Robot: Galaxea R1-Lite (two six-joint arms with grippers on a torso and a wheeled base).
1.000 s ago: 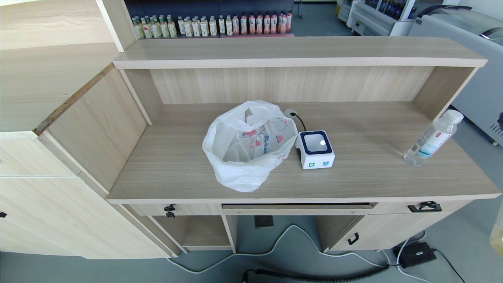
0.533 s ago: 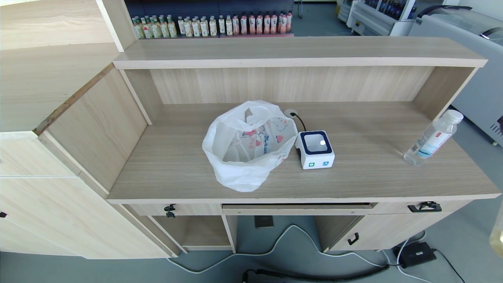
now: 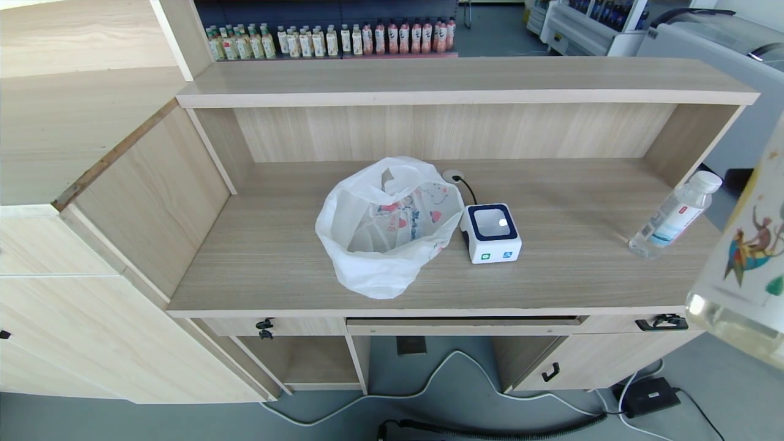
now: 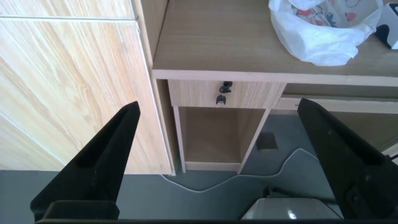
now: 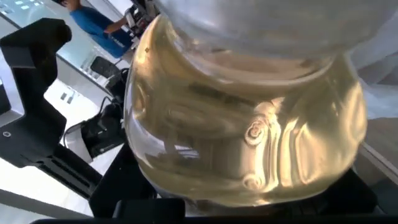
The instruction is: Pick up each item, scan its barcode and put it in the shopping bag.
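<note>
Head view: a large clear plastic bottle of pale yellow liquid point(image 3: 744, 245), with a colourful picture label, hangs in the air at the far right edge, close to the camera and off the right end of the light wooden counter point(image 3: 569, 269). On the counter, a white plastic shopping bag point(image 3: 386, 226) sits open at the middle. A white box-shaped barcode scanner point(image 3: 490, 233) stands just to its right, and a clear water bottle with a white cap point(image 3: 674, 215) stands upright near the right end. A second ago only a sliver of the yellow bottle showed low at that edge. It has since risen and come further in, while the bag, scanner and water bottle lie as before.

Left wrist view: the left gripper point(image 4: 217, 106) is spread wide and holds nothing, low in front of the counter's left part, with the bag beyond it.

Right wrist view: the right gripper point(image 5: 217, 106) grips the yellow bottle, whose cap and rounded shoulder sit right against the camera beside one black finger point(image 5: 34, 81).
</note>
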